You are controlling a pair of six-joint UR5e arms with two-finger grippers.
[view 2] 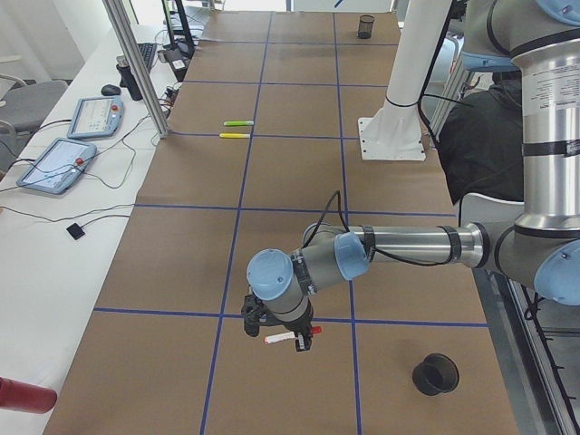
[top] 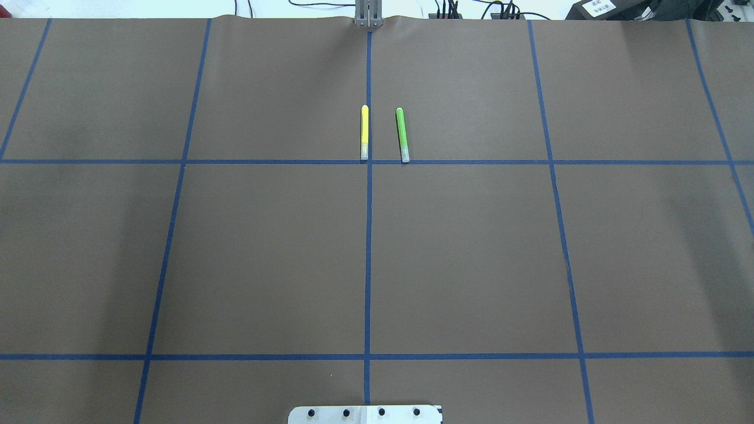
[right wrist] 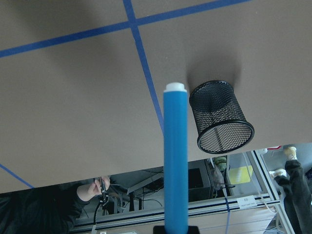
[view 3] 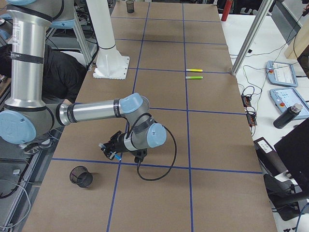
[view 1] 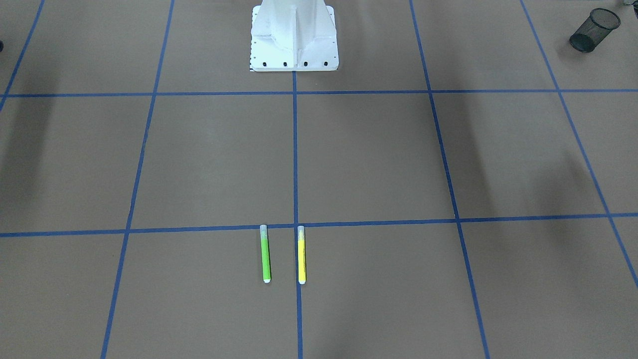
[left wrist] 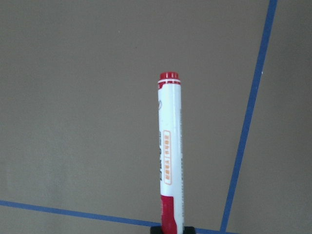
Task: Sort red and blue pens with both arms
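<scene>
The red pen [left wrist: 169, 156], white-barrelled with a red cap and red end, stands up in the left wrist view, and my left gripper [left wrist: 171, 229] is shut on its capped end. In the exterior left view that gripper [view 2: 290, 337] hangs high over the table, left of a black cup [view 2: 435, 373]. The blue pen [right wrist: 175, 161] fills the middle of the right wrist view, with my right gripper [right wrist: 176, 228] shut on its lower end. A black mesh cup [right wrist: 222, 117] stands just beyond its tip. In the exterior right view this gripper [view 3: 112, 151] hovers above and right of the mesh cup [view 3: 81, 176].
A green pen [top: 402, 134] and a yellow pen [top: 364, 132] lie side by side at the table's far middle. The white robot base [view 1: 294, 40] stands at the near edge. Tablets and cables lie on the side bench [view 2: 54, 163]. A person's hand [right wrist: 95, 187] shows beyond the table.
</scene>
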